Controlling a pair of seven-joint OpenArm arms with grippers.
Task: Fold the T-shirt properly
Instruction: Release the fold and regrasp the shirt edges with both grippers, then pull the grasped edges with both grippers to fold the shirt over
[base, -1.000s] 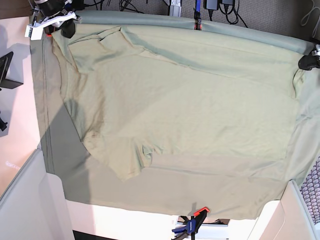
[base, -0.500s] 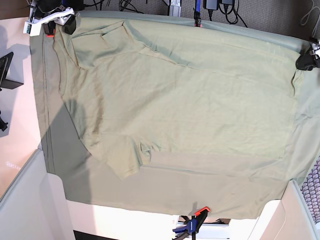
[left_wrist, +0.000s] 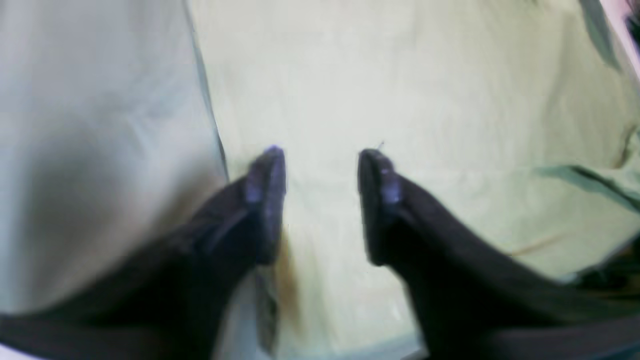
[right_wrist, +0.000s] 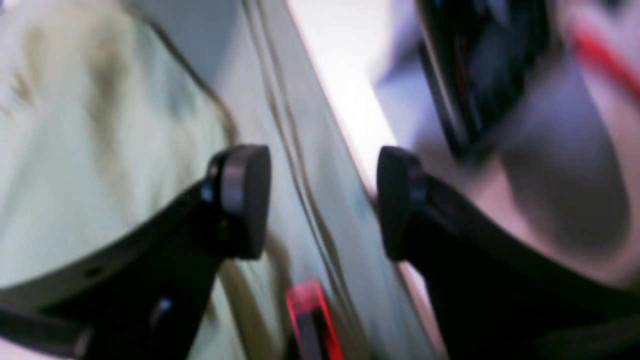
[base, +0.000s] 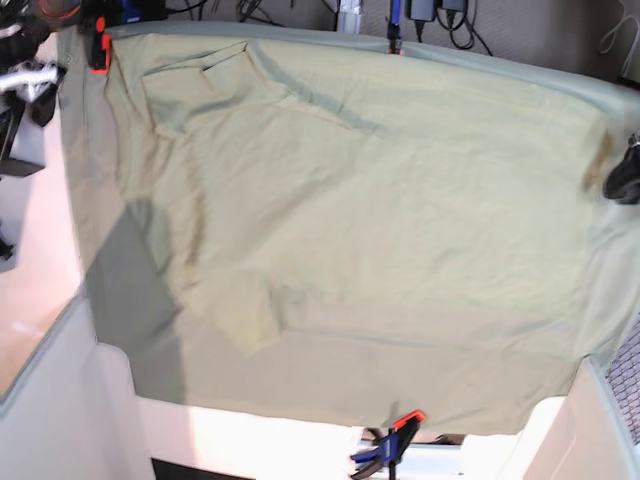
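While the T-shirt (base: 360, 210) lies spread flat, both tools, left (left_wrist: 320, 200) and right (right_wrist: 322, 200), gape wide beside it, holding nothing.

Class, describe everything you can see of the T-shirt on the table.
The T-shirt is pale sage-green with a yellowish tint, soft and cotton-like. It lies spread nearly flat over the greyer-green tablecloth, lightly wrinkled. One short sleeve points toward the near edge; another sleeve is folded in at the far left corner. Neither claw grips it.
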